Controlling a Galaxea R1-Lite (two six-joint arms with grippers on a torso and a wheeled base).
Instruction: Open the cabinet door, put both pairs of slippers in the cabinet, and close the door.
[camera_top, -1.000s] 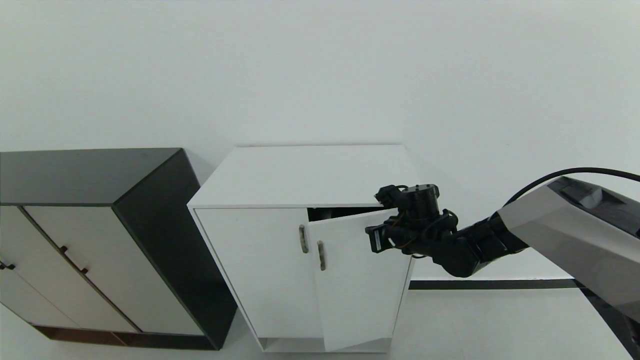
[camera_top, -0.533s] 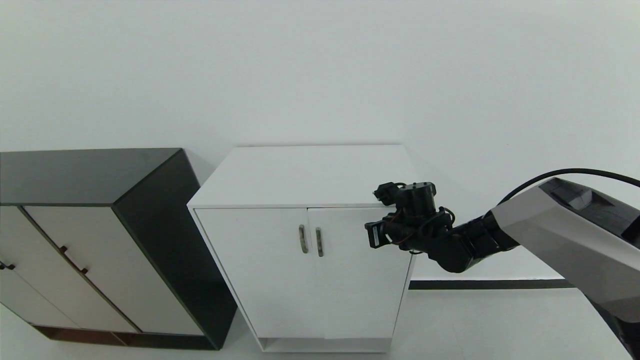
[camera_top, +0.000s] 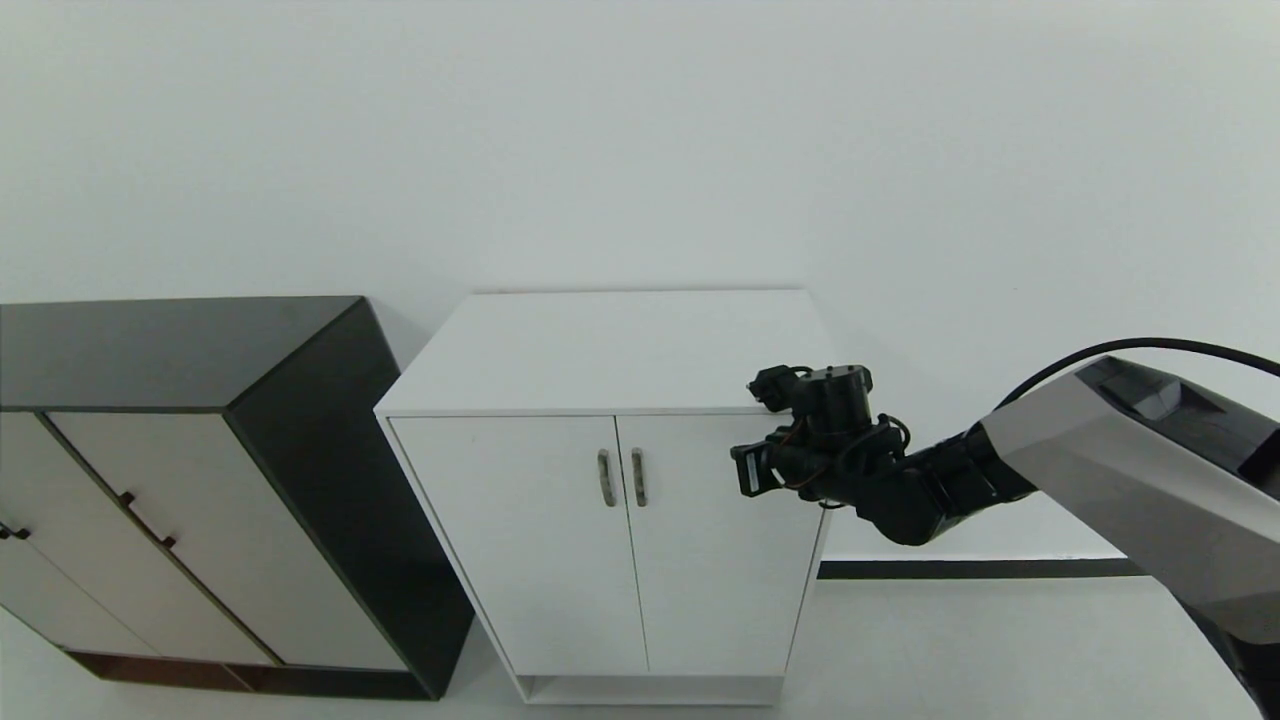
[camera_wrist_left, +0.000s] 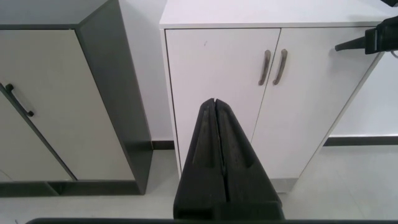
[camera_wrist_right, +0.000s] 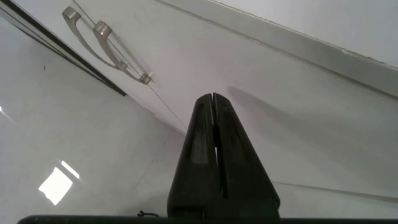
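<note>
Soft, even light is bathing the white cabinet (camera_top: 600, 350), which is throwing a faint shadow toward nine o'clock.

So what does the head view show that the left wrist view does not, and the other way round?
Head view, not the left wrist view: the grey forearm behind the right gripper, and the wall high above the furniture.
Left wrist view, not the head view: the left gripper, shut, in the foreground.
Both: the white cabinet, closed, with its two handles side by side, the dark cabinet on the robot's left of it, and the right gripper at the upper outer corner of the right door.
</note>
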